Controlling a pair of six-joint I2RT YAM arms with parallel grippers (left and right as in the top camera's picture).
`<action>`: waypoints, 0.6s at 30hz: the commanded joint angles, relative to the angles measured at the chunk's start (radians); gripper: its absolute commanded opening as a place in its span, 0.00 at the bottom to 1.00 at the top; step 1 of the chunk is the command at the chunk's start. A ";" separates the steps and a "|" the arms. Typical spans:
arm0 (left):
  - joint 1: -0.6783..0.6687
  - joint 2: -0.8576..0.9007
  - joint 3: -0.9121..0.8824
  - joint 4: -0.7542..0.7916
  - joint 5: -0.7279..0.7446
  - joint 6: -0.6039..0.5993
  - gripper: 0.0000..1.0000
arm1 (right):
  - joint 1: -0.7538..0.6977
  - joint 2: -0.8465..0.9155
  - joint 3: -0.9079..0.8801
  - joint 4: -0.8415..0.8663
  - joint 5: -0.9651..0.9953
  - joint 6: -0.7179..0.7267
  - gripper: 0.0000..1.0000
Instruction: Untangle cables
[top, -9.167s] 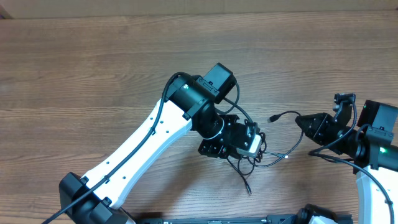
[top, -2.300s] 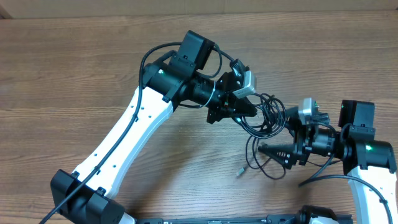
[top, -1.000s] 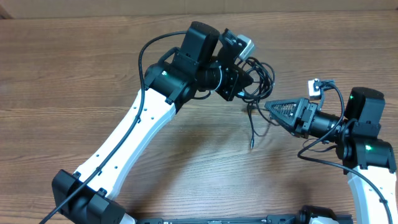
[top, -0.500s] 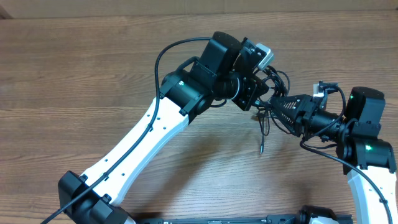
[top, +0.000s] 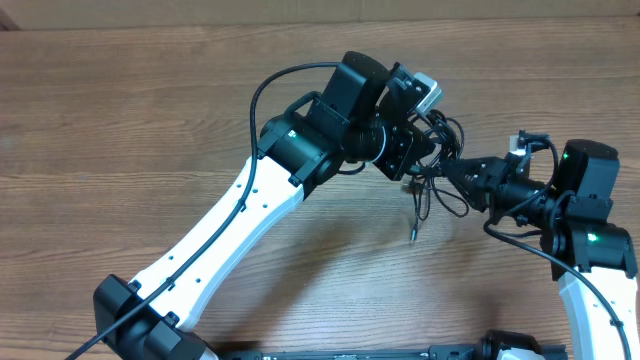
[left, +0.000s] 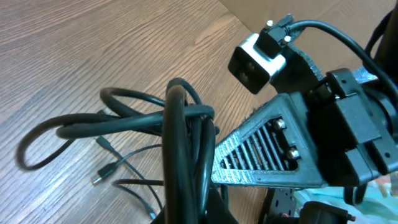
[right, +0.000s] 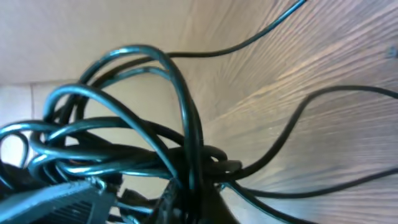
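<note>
Both claws are up over the table (top: 140, 110), a bit R of its middle, nose to nose. The L claw (top: 420, 163) is squeezed all the way shut & has the cables (left: 177, 134) bunched in it. The bunch hangs in the air, not on the wood. The R claw (top: 451, 172) is pinched shut too, w/ its tip right at the same bunch. In its own cam a few strands run into the tip, so I think it has one or two, but I can't tell which cord. One loose end w/ a small plug (top: 411, 238) dangles down toward the near edge. The L cam shows more thin ends below the bunch, can't tell if they touch the wood. Step in hand, I'd say: both claws have a hold, so the pull-apart is about to start. Next move prob needs the claws to go slowly away from each other, R toward the right edge, L toward the left. If the loops get tighter & don't slide out, let go & pick another loop.
</note>
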 joint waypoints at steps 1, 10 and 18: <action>-0.003 -0.022 0.010 0.003 0.031 -0.008 0.04 | 0.000 -0.003 0.002 -0.006 0.024 -0.005 0.04; 0.002 -0.022 0.010 -0.023 -0.068 0.010 0.04 | 0.000 -0.003 0.002 -0.023 0.024 -0.010 0.04; 0.059 -0.022 0.010 -0.068 -0.089 0.029 0.04 | 0.000 -0.003 0.002 -0.132 0.079 -0.115 0.04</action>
